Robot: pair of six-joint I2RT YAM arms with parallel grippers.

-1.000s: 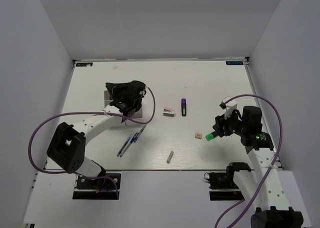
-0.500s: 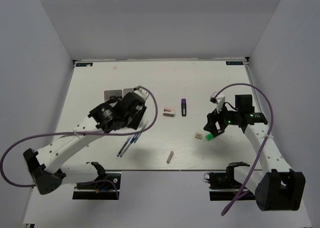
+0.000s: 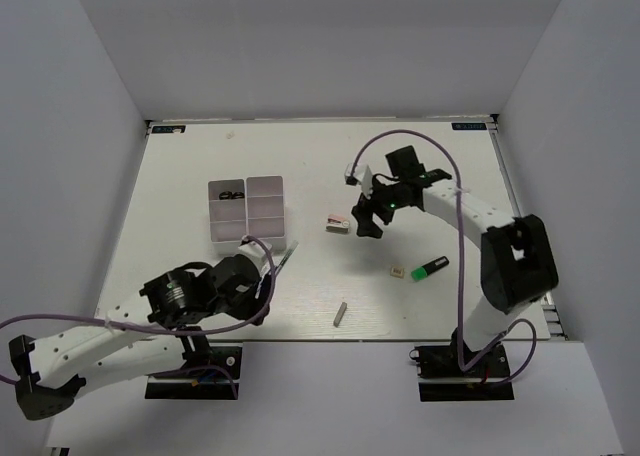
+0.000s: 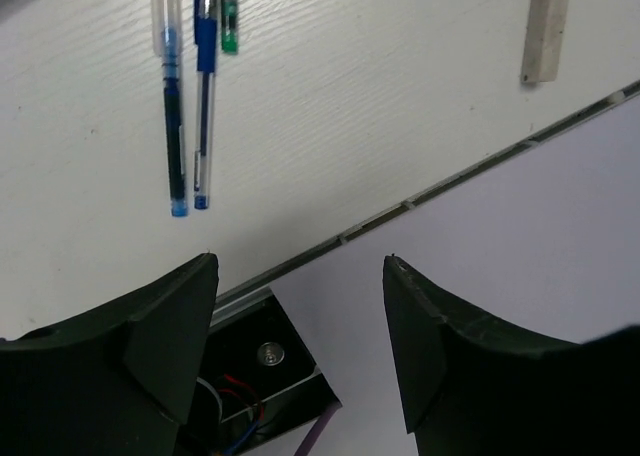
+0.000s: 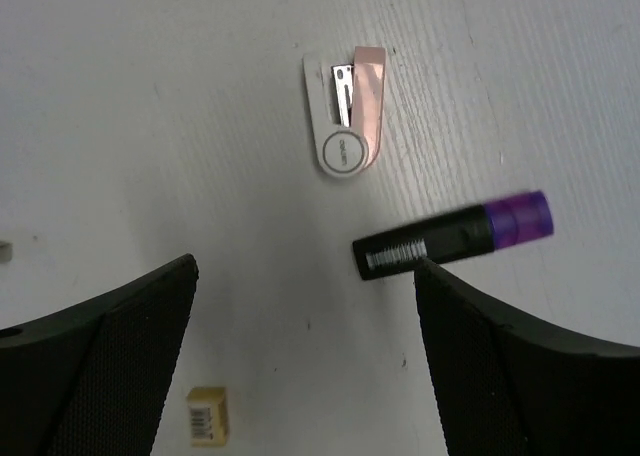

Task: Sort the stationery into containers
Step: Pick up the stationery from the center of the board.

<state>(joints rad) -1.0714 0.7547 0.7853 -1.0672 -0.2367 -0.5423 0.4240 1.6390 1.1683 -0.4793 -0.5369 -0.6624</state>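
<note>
Tray – white, six cells – sits at 10 o'clock from table centre, with the black-handled scissors lying in its far-left cell. Everything else is loose on the table.

Left gripper hangs at 7 o'clock by the near edge, jaws apart, nothing held. The blue pens lie side by side at 11 o'clock in its wrist view, so it is probably lining up on them.

Right gripper is at 2 o'clock just off centre, jaws spread wide and empty, low over the purple marker. The wide opening fits a drop onto the pink-white stapler, so that looks like its next pick.

Green highlighter lies at 4 o'clock, well apart from either gripper. Short grey stick is at 6 o'clock near the edge.

Pink-white stapler is just beside the marker, not touching. Tiny beige cube sits at 7 o'clock in the right wrist view – hard to pinch, likely left for last.
</note>
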